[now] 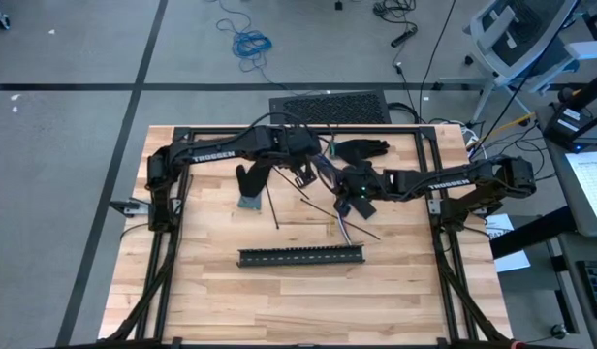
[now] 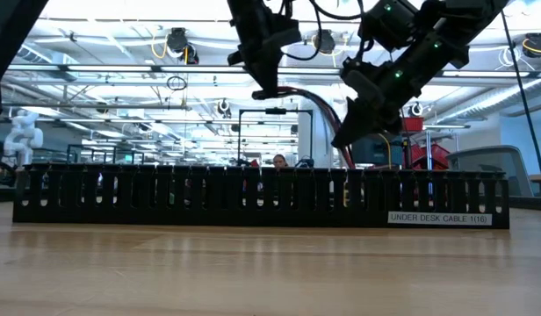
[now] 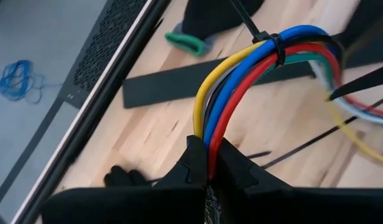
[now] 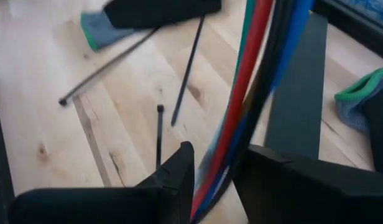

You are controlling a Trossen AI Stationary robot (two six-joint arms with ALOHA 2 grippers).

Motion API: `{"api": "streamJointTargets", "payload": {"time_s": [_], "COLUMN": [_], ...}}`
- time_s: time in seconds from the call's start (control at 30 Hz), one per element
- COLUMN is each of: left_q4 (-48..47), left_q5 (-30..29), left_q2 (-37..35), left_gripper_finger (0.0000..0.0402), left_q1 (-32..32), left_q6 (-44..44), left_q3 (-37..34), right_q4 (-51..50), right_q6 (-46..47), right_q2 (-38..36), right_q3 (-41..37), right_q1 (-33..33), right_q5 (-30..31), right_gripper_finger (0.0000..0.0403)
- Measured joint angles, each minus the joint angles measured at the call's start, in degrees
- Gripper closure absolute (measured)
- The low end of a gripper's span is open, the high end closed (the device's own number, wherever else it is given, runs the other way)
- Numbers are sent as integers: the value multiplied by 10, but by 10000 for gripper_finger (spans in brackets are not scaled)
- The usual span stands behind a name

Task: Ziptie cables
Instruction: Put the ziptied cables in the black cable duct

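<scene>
Left end effector (image 3: 207,168) clamping cables (image 3: 235,81) tight between fingers, holding bundle raised above worktop (image 1: 279,301). Black ziptie (image 3: 275,46) wrapping bundle beyond grip. Right end effector (image 4: 219,180) sitting around same cables with fingers parted narrowly; wires passing through gap, contact possibly light, hard to confirm. Both end effectors hanging near worktop's middle, close together. Loose zipties (image 1: 274,208) lying on wood beneath. Black slotted strip (image 1: 301,256) lying nearer front edge, apart from cables.

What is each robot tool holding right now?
Left tool: shut on the cables.
Right tool: open, fingers either side of the cables, not gripping.
</scene>
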Motion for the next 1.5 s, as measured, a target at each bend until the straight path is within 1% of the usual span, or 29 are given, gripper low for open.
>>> {"api": "streamJointTargets", "payload": {"time_s": [0.2, 0.33, 0.4, 0.47, 0.57, 0.67, 0.73, 0.9, 1.0, 1.17, 1.5], "left_q4": [16, 24, 23, 23, 24, 26, 37, 54, 53, 45, 39], "left_q5": [10, 11, 13, 14, 13, 14, 14, 13, 4, 4, 4], "left_q2": [0, 0, 0, 0, 0, 0, 0, 2, 2, 2, 3], "left_gripper_finger": [389, 389, 389, 389, 389, 389, 389, 389, 389, 389, 389], "left_q1": [-3, -3, -4, -3, -3, -3, -3, -2, 2, 13, 19], "left_q6": [-15, -15, -15, -14, -15, -15, -16, -24, -14, -14, -13], "left_q3": [3, 10, 18, 29, 40, 49, 53, 66, 75, 91, 120], "right_q4": [50, 47, 41, 41, 44, 47, 49, 50, 51, 54, 53], "right_q6": [14, 24, 30, 34, 38, 40, 40, 45, 45, 45, 41], "right_q2": [0, 0, 0, 0, 0, 0, 0, 0, 0, -1, -2], "right_q3": [0, 0, 0, 0, 0, 0, 0, 1, 1, 3, 3], "right_q1": [-3, -3, -3, -3, -3, -3, -3, -3, -3, -3, -3], "right_q5": [2, 2, 2, 4, 25, 26, 27, 28, 29, 31, 31], "right_gripper_finger": [302, 296, 301, 316, 350, 383, 395, 389, 390, 398, 399]}}
